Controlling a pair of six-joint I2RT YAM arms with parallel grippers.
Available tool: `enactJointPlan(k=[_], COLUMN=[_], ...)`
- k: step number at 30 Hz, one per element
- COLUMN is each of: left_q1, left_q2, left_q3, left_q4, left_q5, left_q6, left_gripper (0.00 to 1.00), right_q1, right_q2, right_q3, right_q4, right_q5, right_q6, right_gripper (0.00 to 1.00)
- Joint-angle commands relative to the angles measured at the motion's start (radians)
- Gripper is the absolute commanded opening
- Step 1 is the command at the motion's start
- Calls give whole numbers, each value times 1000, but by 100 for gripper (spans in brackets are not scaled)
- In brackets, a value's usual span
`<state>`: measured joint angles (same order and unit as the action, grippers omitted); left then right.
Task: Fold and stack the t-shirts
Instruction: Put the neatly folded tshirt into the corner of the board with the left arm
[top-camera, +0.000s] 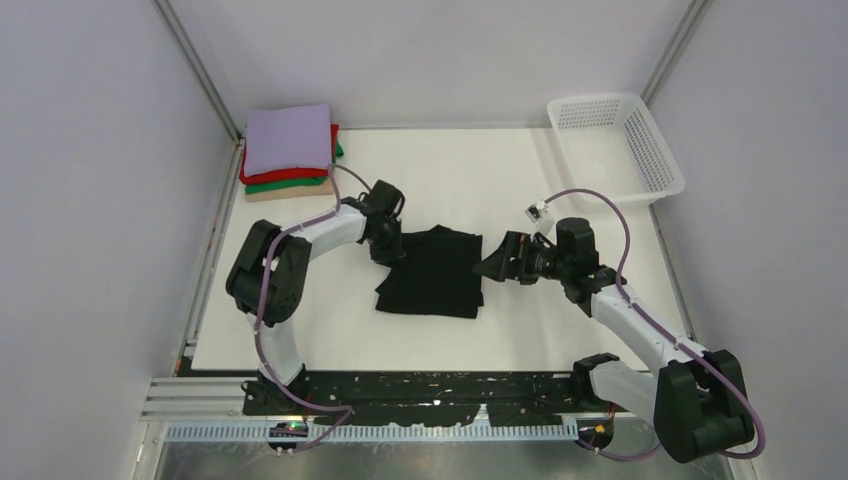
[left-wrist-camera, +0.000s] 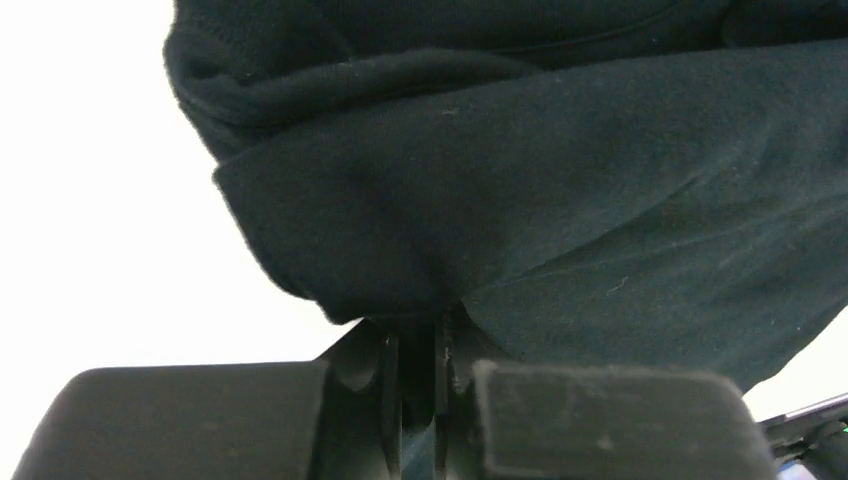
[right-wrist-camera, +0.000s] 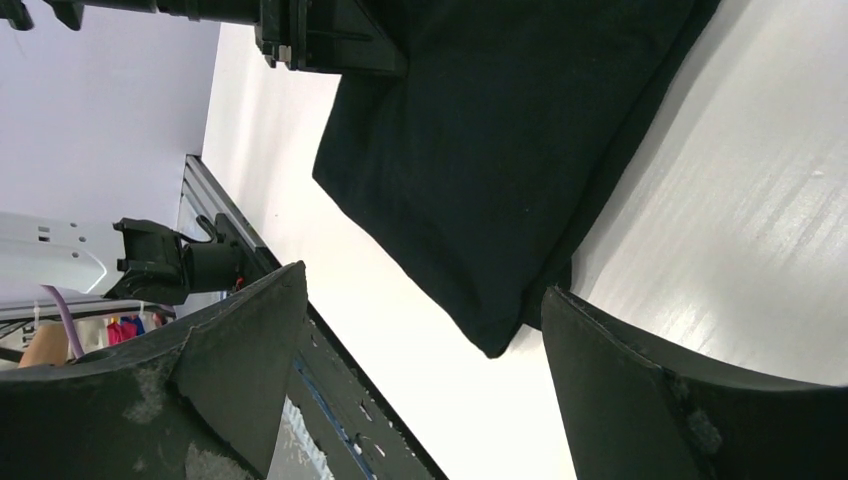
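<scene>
The black t-shirt (top-camera: 430, 272) lies folded into a rough rectangle on the white table. It fills the left wrist view (left-wrist-camera: 560, 200) and shows in the right wrist view (right-wrist-camera: 500, 150). My left gripper (top-camera: 388, 245) is at its upper left edge, jaws shut on a fold of the black cloth (left-wrist-camera: 415, 325). My right gripper (top-camera: 490, 265) is open and empty just off the shirt's right edge, with its spread fingers (right-wrist-camera: 422, 280) well above the table. A stack of folded shirts stands at the back left: lavender (top-camera: 288, 138) on top, then red (top-camera: 285, 177), green (top-camera: 290, 186) and tan (top-camera: 285, 194).
A white plastic mesh basket (top-camera: 615, 145) stands at the back right corner. Grey walls close in both sides. A black rail (top-camera: 440, 385) runs along the table's near edge by the arm bases.
</scene>
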<state>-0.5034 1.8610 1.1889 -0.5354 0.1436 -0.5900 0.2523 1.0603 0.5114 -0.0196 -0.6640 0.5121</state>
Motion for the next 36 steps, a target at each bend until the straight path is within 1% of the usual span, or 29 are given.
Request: enactJointPlan(k=[1, 4, 6, 10, 11, 12, 15, 16, 20, 25, 31, 33, 36], left_q1=[-26, -27, -26, -24, -22, -17, 12, 24, 82, 144, 215, 238, 270], left_q2=[63, 43, 16, -4, 7, 21, 76, 94, 158, 240, 363, 370, 348], left_q3=[33, 77, 116, 229, 264, 307, 442, 500, 646, 848, 1120, 1150, 1141], left_q4=[-114, -161, -191, -260, -280, -303, -363, -380, -387, -367, -370, -348, -295], left_q5=[-132, -237, -314, -505, -549, -597, -672, -686, -695, -720, -804, -808, -812], left_q6=[-2, 23, 50, 120, 134, 145, 188, 205, 266, 368, 519, 550, 585], left_gripper=[0, 0, 0, 0, 0, 0, 0, 0, 0, 0, 0, 0, 0], right_q1=[-15, -27, -32, -34, -36, -36, -38, -38, -40, -43, -50, -51, -56], right_q2=[-15, -28, -42, -79, -96, -117, -153, -169, -193, -185, -145, -127, -102], right_q3=[9, 8, 15, 39, 43, 47, 54, 57, 47, 44, 53, 55, 64], right_q4=[-15, -26, -54, -129, -134, -143, -161, -169, -175, -174, -171, -171, -174], right_q5=[-18, -3, 36, 191, 249, 276, 396, 436, 503, 552, 583, 585, 588], right_q6=[-33, -58, -90, -152, -156, -164, -186, -192, -196, -208, -221, -227, -230], right_gripper=[95, 96, 95, 96, 95, 95, 95, 95, 95, 95, 96, 95, 95])
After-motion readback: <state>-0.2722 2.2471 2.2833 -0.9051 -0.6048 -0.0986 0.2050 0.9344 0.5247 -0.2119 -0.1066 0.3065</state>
